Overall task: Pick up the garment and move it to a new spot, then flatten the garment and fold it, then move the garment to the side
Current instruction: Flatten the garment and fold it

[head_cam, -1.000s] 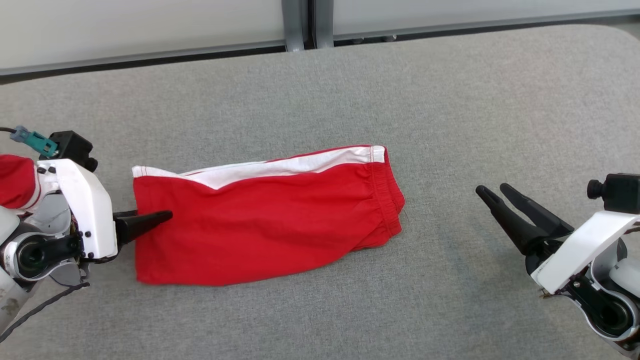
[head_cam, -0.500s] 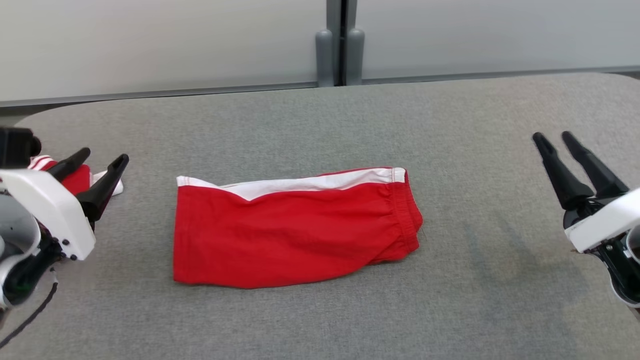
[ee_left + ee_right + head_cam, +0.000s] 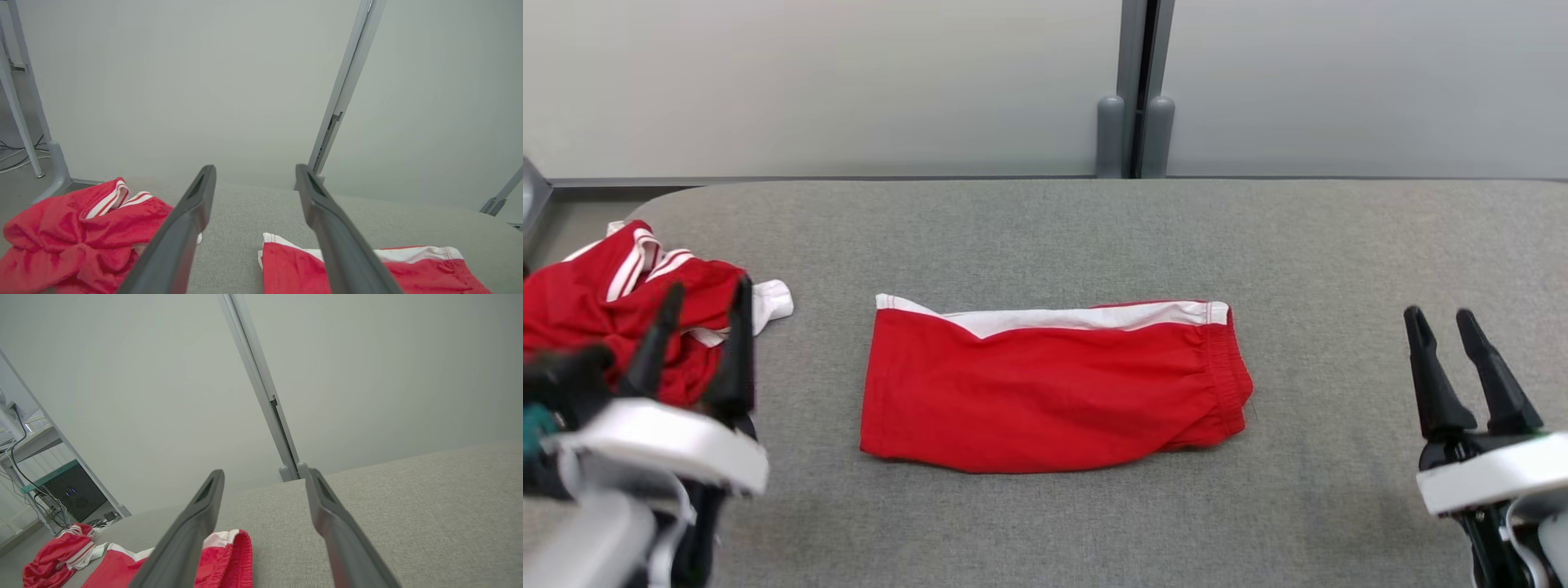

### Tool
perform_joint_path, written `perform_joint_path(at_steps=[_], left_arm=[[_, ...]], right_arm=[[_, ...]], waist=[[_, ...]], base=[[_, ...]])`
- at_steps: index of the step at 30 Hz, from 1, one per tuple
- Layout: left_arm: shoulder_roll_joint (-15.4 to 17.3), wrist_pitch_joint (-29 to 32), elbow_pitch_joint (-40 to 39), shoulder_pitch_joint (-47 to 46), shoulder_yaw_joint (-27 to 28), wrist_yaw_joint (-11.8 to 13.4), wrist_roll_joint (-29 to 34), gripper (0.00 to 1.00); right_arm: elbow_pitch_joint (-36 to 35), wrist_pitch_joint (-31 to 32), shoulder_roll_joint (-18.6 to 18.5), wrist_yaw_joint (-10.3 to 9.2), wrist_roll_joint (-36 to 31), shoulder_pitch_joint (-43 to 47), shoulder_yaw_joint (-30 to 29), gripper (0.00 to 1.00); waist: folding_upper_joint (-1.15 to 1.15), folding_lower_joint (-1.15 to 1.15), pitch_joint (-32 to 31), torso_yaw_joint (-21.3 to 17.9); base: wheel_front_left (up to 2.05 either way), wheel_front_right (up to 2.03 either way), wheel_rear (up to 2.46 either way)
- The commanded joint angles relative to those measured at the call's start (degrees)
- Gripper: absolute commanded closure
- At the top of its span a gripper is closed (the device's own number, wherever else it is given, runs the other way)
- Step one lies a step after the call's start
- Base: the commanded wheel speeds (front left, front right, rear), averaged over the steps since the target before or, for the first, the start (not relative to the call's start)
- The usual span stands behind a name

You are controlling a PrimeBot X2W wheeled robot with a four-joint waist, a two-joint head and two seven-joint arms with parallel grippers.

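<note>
Two grippers stand clear of the cloth in the head view, the left gripper [image 3: 709,287] at the lower left and the right gripper [image 3: 1439,317] at the lower right. Each has its jaws spread wide with nothing between them. Between the two, mid-table, lie the folded red shorts [image 3: 1054,392]. They form a flat oblong of soft knit, with a white band along the far edge and a gathered elastic waistband at the robot's right end. The grey table [image 3: 1045,220] has a coarse woven cover and rounded corners. A crumpled red garment [image 3: 588,302] with white stripes is heaped at the table's left end, apart from the shorts. The fold looks done, so I judge the step in hand to be the last one, moving the shorts aside. That calls for a pinch through all layers at one edge and a low drag or lift, so the fold does not open.

In the left wrist view, the tapered matte fingers [image 3: 184,228] gape over bare table. The shorts' white-edged corner lies under the finger on that view's right, and the heap lies to the other side.

In the right wrist view the fingers are equally wide. The waistband end sits low behind the one on that view's left, with smooth pale wall panels [image 3: 367,375] beyond.
</note>
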Motion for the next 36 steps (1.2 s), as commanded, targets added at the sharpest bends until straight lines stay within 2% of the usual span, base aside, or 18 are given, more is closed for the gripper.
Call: perform_joint_path(at_steps=[1, 6, 9, 13, 14, 19, 24, 29, 36], left_arm=[[-1.67, -0.07, -0.22, 3.13, 2.7, 0.25, 3.88, 0.0], [-11.95, -0.09, -2.66, 14.35, 14.9, -1.84, 17.3, 0.0], [-15.9, -0.1, -2.54, 18.72, 17.78, -4.44, 25.04, 0.0], [-20.39, -0.1, -0.77, 21.76, 20.15, -8.27, 29.94, 0.0], [-20.39, -0.1, -0.77, 21.76, 20.15, -8.27, 29.94, 0.0], [-24.14, -0.11, 0.87, 22.17, 22.89, -12.23, 33.12, 0.0], [-26.58, -0.1, 1.88, 21.14, 24.23, -14.86, 35.21, 0.0], [-28.81, -0.1, 3.12, 19.54, 24.18, -17.05, 36.6, 0.0], [-30.61, -0.1, 4.79, 17.81, 25.58, -19.22, 37.54, 0.0]], right_arm=[[-0.29, -0.25, 0.75, 0.12, -1.5, 1.42, -1.05, 0.0], [-0.54, -0.25, 4.01, 0.12, -6.17, 4.72, -3.13, 0.0], [-0.07, -0.25, 5.18, 0.12, -8.9, 6.3, -4.07, 0.0], [1.28, -0.25, 6.33, 0.12, -12.11, 6.77, -4.27, 0.0], [1.28, -0.25, 6.33, 0.12, -12.11, 6.77, -4.27, 0.0], [4.22, 1.21, 6.84, 0.12, -13.33, 4.21, -2.53, 0.0], [8.14, 7.49, 7.71, 0.12, -14.12, -1.18, 0.57, 0.0], [13.83, 13.77, 9.0, 0.12, -15.18, -7.82, 3.03, 0.0], [23.42, 17.41, 9.7, 0.12, -16.32, -13.85, 3.3, 0.0]], waist=[[0.0, 0.0, -0.41, 0.12], [0.0, 0.0, -1.24, -0.84], [0.0, 0.0, -1.6, -1.19], [0.0, 0.0, -2.11, -1.28], [0.0, 0.0, -2.11, -1.28], [0.0, 0.0, -2.48, -0.82], [0.0, 0.0, -2.03, 0.06], [0.0, 0.0, -0.64, 2.69], [0.0, 0.0, 1.84, 6.58]], base=[[0.0, 0.0, 0.0], [0.0, 0.0, 0.0], [0.0, 0.0, 0.0], [0.0, 0.0, 0.0], [0.0, 0.0, 0.0], [0.0, 0.0, 0.0], [0.0, 0.0, 0.0], [0.0, 0.0, 0.0], [0.0, 0.0, 0.0]])
